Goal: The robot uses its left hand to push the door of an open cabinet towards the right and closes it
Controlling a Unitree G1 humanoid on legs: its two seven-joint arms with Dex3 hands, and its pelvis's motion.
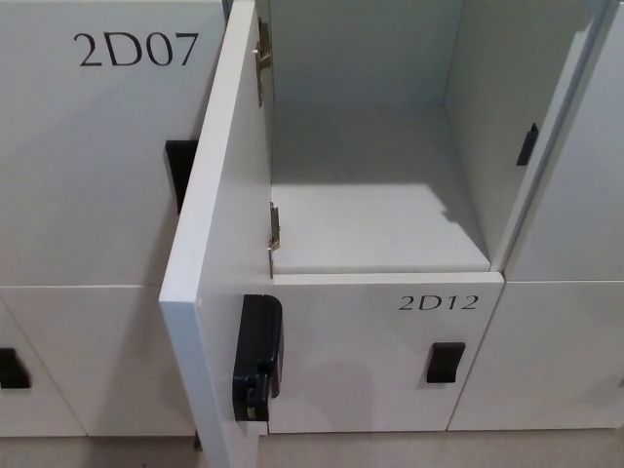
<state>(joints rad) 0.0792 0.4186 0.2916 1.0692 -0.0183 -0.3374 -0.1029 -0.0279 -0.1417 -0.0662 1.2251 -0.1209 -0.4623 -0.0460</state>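
The white cabinet door (226, 244) stands wide open, swung out toward me on its left-side hinges (274, 226). A black latch block (256, 357) sits on its inner face near the free edge. Behind it the open compartment (375, 210) shows a bare white shelf floor and a small black catch (527, 143) on its right wall. Neither of my hands shows in the head view.
Closed white locker doors surround the opening: one marked 2D07 (136, 49) at the left with a black handle (178, 171), one marked 2D12 (437, 302) below with a black handle (445, 363). Another door's handle (12, 370) sits at lower left.
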